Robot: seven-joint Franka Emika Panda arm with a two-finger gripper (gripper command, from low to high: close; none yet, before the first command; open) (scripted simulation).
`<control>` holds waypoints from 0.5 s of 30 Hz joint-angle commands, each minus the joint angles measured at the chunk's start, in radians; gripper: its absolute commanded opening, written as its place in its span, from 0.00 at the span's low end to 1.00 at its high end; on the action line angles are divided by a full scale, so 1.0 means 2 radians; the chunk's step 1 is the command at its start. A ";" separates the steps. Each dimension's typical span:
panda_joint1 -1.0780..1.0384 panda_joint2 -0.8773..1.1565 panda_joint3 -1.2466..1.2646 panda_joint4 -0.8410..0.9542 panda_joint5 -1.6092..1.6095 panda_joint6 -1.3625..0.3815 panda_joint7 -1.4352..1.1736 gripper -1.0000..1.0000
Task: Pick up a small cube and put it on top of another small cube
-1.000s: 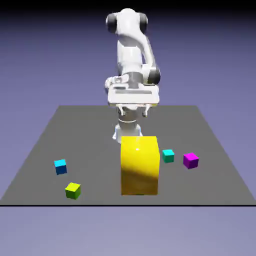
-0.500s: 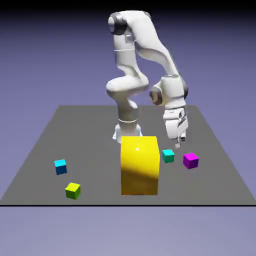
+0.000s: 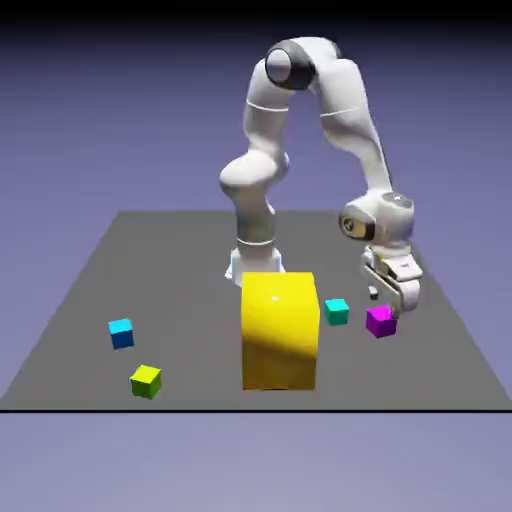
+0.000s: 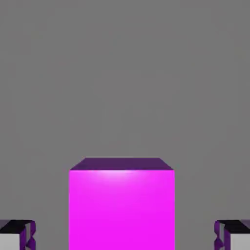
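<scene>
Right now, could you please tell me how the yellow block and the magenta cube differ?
The yellow block is far bigger than the magenta cube. The block stands taller than it is wide, while the magenta cube is about as tall as wide. The gripper is open around the magenta cube, one finger to each side, whereas the yellow block stands apart from it. Both rest on the dark table.

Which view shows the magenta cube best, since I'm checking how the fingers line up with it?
The hand view: the magenta cube looms large there, between the open gripper's fingertips. The exterior view shows it small, partly behind the hand.
</scene>
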 commanded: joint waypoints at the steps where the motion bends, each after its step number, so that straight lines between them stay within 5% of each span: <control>1: -0.006 0.018 0.007 0.003 0.007 0.015 -0.005 0.50; 2: -0.009 0.027 0.011 0.005 0.010 0.022 -0.008 0.50; 3: -0.009 0.027 0.011 0.005 0.010 0.022 -0.008 0.00; 15: -0.002 -0.173 -0.030 -0.077 -0.055 -0.096 -0.020 0.00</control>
